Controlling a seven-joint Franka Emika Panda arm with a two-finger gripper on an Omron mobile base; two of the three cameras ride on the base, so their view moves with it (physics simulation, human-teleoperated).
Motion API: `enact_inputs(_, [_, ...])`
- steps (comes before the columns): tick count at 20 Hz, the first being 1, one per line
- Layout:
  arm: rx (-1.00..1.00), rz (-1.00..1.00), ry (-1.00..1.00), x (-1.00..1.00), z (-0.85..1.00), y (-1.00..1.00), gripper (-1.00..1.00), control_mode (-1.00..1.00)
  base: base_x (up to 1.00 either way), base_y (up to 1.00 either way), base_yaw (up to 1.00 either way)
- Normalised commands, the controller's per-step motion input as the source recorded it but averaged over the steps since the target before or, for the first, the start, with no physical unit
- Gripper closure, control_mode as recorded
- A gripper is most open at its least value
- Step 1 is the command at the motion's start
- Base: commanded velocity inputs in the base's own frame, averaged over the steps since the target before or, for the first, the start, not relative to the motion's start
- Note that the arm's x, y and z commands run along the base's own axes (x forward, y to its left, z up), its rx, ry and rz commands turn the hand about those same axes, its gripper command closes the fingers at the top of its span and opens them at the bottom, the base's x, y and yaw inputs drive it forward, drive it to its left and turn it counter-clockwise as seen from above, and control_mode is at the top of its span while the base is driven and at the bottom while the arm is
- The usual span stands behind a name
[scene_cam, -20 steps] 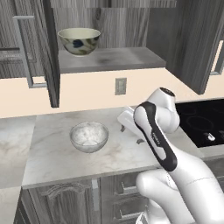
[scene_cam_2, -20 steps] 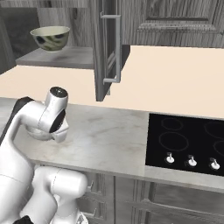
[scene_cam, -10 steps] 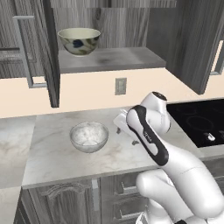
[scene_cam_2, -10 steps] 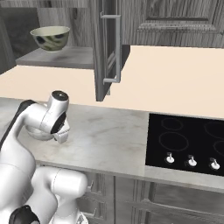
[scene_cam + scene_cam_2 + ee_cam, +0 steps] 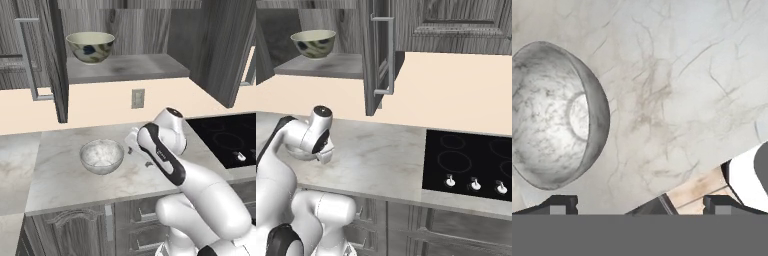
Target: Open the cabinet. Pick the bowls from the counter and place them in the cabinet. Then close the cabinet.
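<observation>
The claw (image 5: 639, 202) has its two dark tips far apart and holds nothing; it hangs low over the counter (image 5: 60, 175), just beside the grey bowl (image 5: 101, 156), on the side toward the cooktop (image 5: 227, 140); in the hand view this bowl (image 5: 554, 114) lies off to one side of the tips and not between them. The bowl is round and deep, with a thin rim and a mottled grey-white skin like polished marble; I judge it stiff, rather heavy for its size, slippery and easy to chip; so the best hold is probably on the rim, one finger inside the wall and one outside. The counter is a flat pale slab with faint beige veins. Above the grey bowl, the cabinet (image 5: 55, 65) of dark wood grain stands open; on its shelf sits the floral bowl (image 5: 90, 46), cream inside, so one bowl is already placed.
</observation>
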Motion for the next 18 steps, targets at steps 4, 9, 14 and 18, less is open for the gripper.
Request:
enact_inputs(4, [0.00,0.00,0.00,0.18,-0.20,0.03,-1.00,-1.00,0.00,0.00,0.00])
enact_inputs(9, [0.00,0.00,0.00,0.23,-0.15,0.01,-1.00,-1.00,0.00,0.00,0.00])
enact_inputs(14, [0.00,0.00,0.00,0.27,-0.12,0.04,-1.00,-1.00,0.00,0.00,0.00])
enact_inputs(18, [0.00,0.00,0.00,0.26,-0.12,0.09,-1.00,-1.00,0.00,0.00,0.00])
